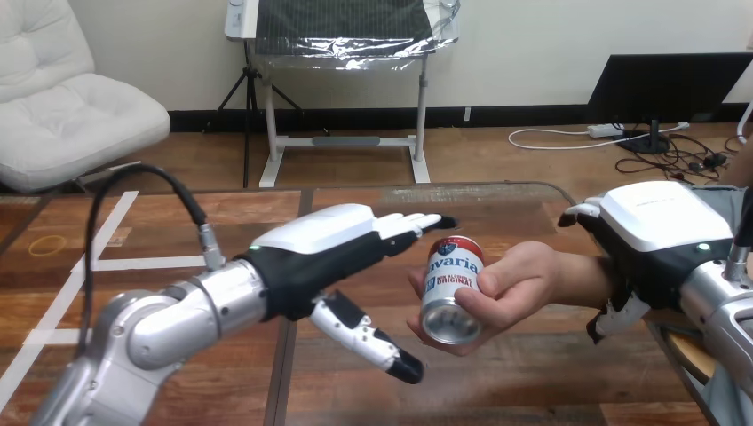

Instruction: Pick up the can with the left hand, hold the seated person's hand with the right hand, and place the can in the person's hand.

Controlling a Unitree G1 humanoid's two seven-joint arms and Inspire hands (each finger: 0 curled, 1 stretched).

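Observation:
A white and red can (451, 288) lies tilted in the person's hand (519, 282), whose fingers and thumb wrap round it above the middle of the table. My left hand (311, 257) is just left of the can, open, its straight fingers (413, 225) reaching to the can's upper end and its thumb pointing down beneath. Whether those fingers touch the can is unclear. My right hand (653, 232) sits at the right on the person's wrist (582, 280), with fingers curled over the top and thumb showing below it.
The wooden table (222, 373) has white tape lines (107, 263) on its left part. A dark seam runs down the tabletop near the middle. The table's far edge (426, 188) lies just behind the hands.

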